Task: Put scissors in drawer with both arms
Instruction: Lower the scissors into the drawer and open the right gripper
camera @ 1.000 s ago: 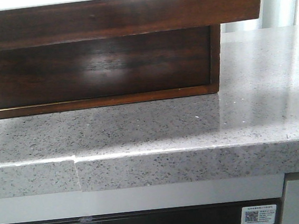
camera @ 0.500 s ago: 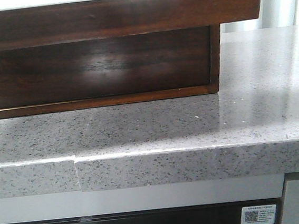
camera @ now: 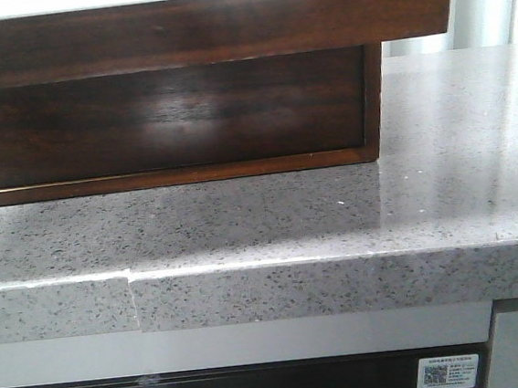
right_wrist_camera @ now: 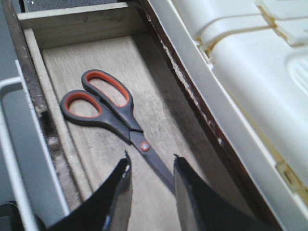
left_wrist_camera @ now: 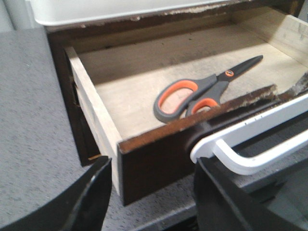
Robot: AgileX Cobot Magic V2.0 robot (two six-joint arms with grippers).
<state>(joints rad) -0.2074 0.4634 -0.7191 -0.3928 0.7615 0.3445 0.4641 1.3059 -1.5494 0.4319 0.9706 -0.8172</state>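
The scissors (left_wrist_camera: 214, 86), grey with orange-lined handle loops, lie flat on the pale floor of the drawer (left_wrist_camera: 94, 110), which is pulled out. My left gripper (left_wrist_camera: 151, 166) is open and empty, its black fingers (left_wrist_camera: 91, 192) on either side of the drawer's dark front corner, without touching it. In the right wrist view the scissors (right_wrist_camera: 130, 127) lie free in the drawer (right_wrist_camera: 77, 24). My right gripper (right_wrist_camera: 151, 159) is open just above their blade and holds nothing. In the front view only the drawer's dark front (camera: 224, 23) shows; neither gripper nor the scissors show there.
A second dark drawer front (camera: 160, 116) sits shut below the open one, on a grey speckled counter (camera: 334, 214). A white bar handle (left_wrist_camera: 250, 154) lies beside the drawer front. A cream plastic object (right_wrist_camera: 255, 72) rests on top of the cabinet.
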